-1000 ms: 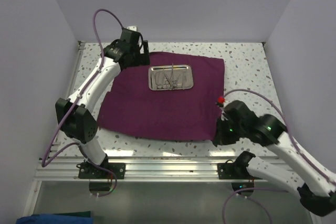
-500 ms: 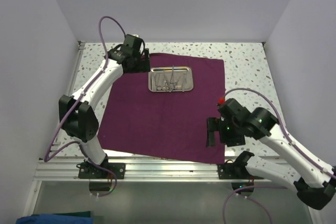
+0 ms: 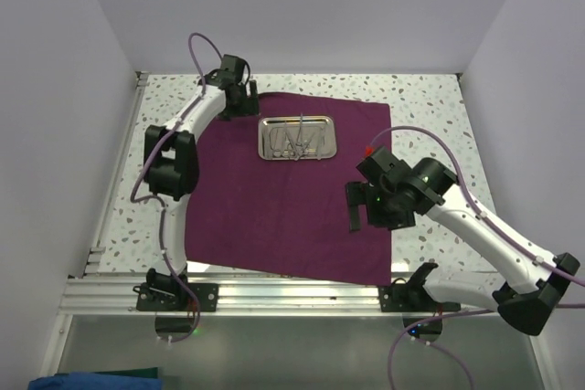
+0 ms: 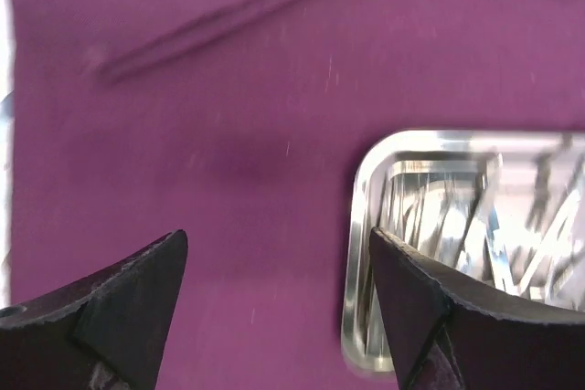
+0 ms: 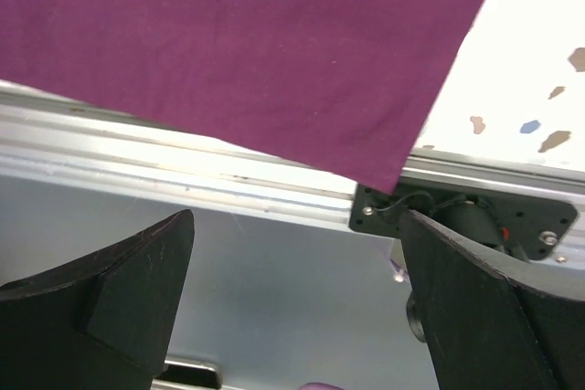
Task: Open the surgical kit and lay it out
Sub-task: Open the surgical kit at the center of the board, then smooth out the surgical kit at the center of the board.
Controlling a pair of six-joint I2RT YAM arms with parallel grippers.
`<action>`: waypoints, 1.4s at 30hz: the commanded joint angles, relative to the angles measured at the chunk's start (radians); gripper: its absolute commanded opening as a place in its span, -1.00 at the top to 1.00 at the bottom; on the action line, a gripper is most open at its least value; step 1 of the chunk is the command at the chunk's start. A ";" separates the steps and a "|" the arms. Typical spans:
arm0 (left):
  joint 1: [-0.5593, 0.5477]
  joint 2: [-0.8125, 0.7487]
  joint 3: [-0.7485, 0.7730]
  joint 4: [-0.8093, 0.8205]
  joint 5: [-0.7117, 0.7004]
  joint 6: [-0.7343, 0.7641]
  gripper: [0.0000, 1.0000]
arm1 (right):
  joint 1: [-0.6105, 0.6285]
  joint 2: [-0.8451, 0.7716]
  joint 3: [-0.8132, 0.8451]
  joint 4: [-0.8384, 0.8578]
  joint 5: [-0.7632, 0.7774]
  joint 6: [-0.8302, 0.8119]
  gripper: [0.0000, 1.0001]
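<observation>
While hovering just left of the steel tray [image 3: 297,136], off its far-left corner: left gripper [image 4: 276,248], jaws spread wide, holding nothing; in left wrist view, tray's short left rim along the right finger's inner edge, at the edge of the jaw gap; tray on far-middle part of opened-out cloth wrap [image 3: 274,203], long axis left-to-right; instruments [image 3: 296,142] jumbled inside tray, single axes too blurred to call; right gripper [image 3: 355,217] well to near-right of tray, over wrap, also wide open and empty; nearer to tray by far: left gripper; likely next: short shift rightward over rim for an instrument pick.
</observation>
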 commanded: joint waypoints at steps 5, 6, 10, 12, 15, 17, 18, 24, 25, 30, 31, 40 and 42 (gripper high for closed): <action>0.054 0.211 0.214 0.162 0.219 0.010 -0.67 | -0.002 0.117 0.130 -0.016 0.096 -0.002 -0.97; 0.067 0.229 0.243 0.170 0.231 0.001 -0.67 | -0.002 0.137 0.142 -0.019 0.099 -0.005 -0.97; 0.094 0.314 0.299 0.207 0.260 -0.039 -0.66 | -0.002 0.235 0.202 -0.034 0.121 -0.034 -0.97; 0.107 0.325 0.299 0.233 0.250 -0.048 -0.66 | -0.002 0.261 0.233 -0.036 0.124 -0.045 -0.97; 0.122 0.339 0.297 0.284 0.191 -0.066 -0.72 | -0.002 0.313 0.268 -0.042 0.140 -0.060 -0.97; 0.128 0.337 0.300 0.320 0.087 -0.079 -0.85 | 0.000 0.341 0.288 -0.045 0.142 -0.071 -0.97; 0.133 0.332 0.309 0.327 0.037 -0.085 -0.92 | -0.002 0.348 0.293 -0.045 0.148 -0.074 -0.97; 0.143 0.158 0.149 0.474 -0.178 -0.083 -0.99 | -0.002 0.402 0.319 -0.033 0.179 -0.109 -0.97; 0.143 0.085 0.101 0.542 -0.168 -0.070 -0.99 | -0.005 0.405 0.313 -0.015 0.199 -0.112 -0.97; 0.145 -0.066 -0.089 0.595 -0.143 -0.011 -0.99 | -0.101 0.378 0.250 0.116 0.164 -0.123 -0.97; 0.146 -0.106 -0.111 0.594 -0.142 0.024 -0.99 | -0.177 0.372 0.231 0.178 0.130 -0.131 -0.97; 0.192 -0.324 -0.434 0.545 -0.122 0.099 -0.99 | -0.434 0.468 0.217 0.329 0.000 -0.168 -0.97; 0.212 -0.329 -0.479 0.525 -0.079 0.104 -0.87 | -0.465 0.506 0.222 0.352 -0.060 -0.168 -0.97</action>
